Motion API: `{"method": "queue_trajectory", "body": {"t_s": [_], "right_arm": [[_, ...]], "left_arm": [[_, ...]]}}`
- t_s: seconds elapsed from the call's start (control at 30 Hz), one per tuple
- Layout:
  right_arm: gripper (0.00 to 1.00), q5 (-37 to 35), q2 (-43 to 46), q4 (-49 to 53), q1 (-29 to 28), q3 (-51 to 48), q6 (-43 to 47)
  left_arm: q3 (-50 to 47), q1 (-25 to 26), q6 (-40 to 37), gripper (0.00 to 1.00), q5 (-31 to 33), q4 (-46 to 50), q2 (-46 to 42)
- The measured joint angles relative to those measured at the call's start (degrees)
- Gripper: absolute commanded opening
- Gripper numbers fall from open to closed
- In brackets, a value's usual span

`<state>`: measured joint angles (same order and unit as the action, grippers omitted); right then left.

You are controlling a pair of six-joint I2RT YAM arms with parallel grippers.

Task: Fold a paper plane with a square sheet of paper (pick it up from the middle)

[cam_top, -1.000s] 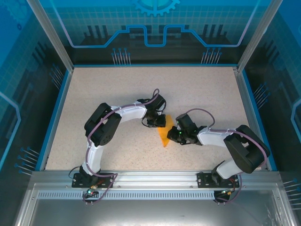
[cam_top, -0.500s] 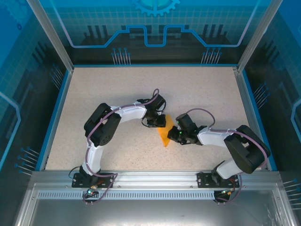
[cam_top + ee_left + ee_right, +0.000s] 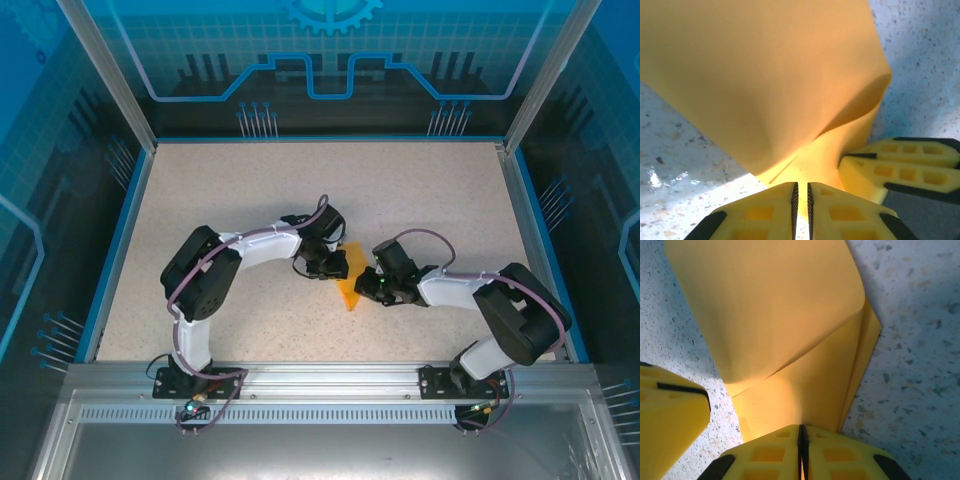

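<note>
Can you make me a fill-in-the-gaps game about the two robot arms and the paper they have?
1. The thin, creased sheet of paper between the two arms is bright ____ in colour.
2. The left end effector, with yellow ribbed fingers, is pinched ____ on the paper's edge.
3. The right end effector pinches the same paper, so the number of end effectors holding it is ____.

Missing words: orange; shut; two.
</note>
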<state>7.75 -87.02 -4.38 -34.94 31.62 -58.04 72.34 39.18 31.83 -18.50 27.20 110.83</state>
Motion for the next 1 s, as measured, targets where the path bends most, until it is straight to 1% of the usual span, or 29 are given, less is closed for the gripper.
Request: {"method": "queue_trajectory", "body": {"t_s": [0.3,0.5,0.63,0.83,1.0], "right_arm": [[0.12,0.20,-0.11,-0.24,0.00,0.00,0.00],[0.11,0.20,-0.11,-0.26,0.00,0.00,0.00],[0.12,0.22,-0.11,-0.28,0.02,0.00,0.00],[0.20,0.63,0.42,-0.42,0.04,0.00,0.57],[0.21,0.35,3.76,1.70,0.11,-1.01,1.07]], "left_arm": [[-1.75,0.39,1.29,0.14,-2.97,-2.64,0.31],[-1.75,0.42,1.22,0.12,-2.80,-3.06,2.78],[-1.75,0.42,1.01,0.12,-2.36,-3.02,2.86],[-1.49,0.44,0.11,0.11,-1.57,-2.58,3.08],[-0.74,0.44,-0.74,0.11,-1.38,-1.60,3.56]]}}
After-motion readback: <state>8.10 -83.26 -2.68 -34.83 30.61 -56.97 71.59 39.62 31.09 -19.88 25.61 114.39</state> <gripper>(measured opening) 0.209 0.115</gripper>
